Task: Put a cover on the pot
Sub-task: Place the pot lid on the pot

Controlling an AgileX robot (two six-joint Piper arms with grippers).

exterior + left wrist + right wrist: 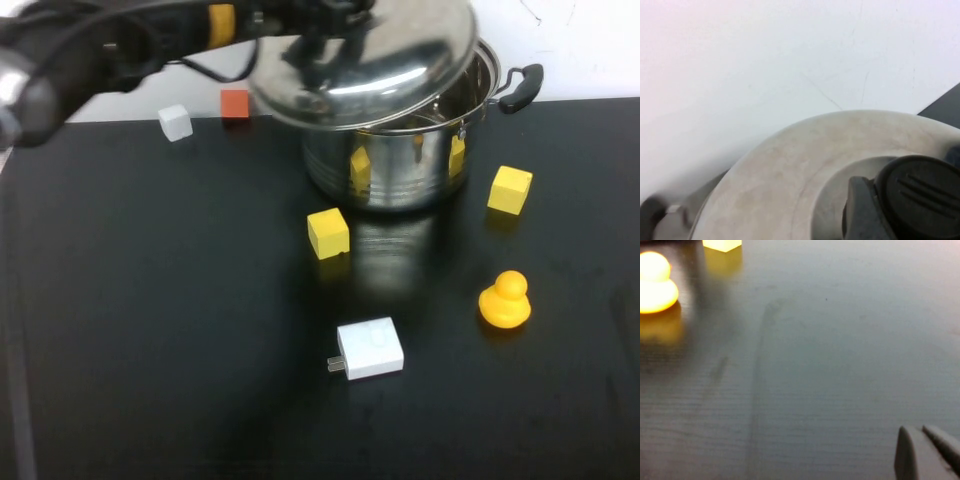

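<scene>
The pot (pixel 400 170) is a large shiny steel stockpot at the back of the black table, with one black side handle (pixel 520 85) showing. My left gripper (pixel 322 22) is shut on the black knob (pixel 920 200) of the domed steel lid (pixel 365 60). It holds the lid tilted over the pot's mouth, low at the near left, with the far right of the rim still showing. In the left wrist view the lid (pixel 790 170) fills the lower part and one finger (pixel 860 210) presses the knob. My right gripper (pixel 915 430) is shut and empty, low over bare table, out of the high view.
A yellow block (pixel 328 233) lies in front of the pot and another yellow block (pixel 510 189) to its right. A yellow duck (pixel 505 300) and a white plug adapter (pixel 370 349) lie nearer. A white block (pixel 175 122) and a red block (pixel 235 104) sit at the back left.
</scene>
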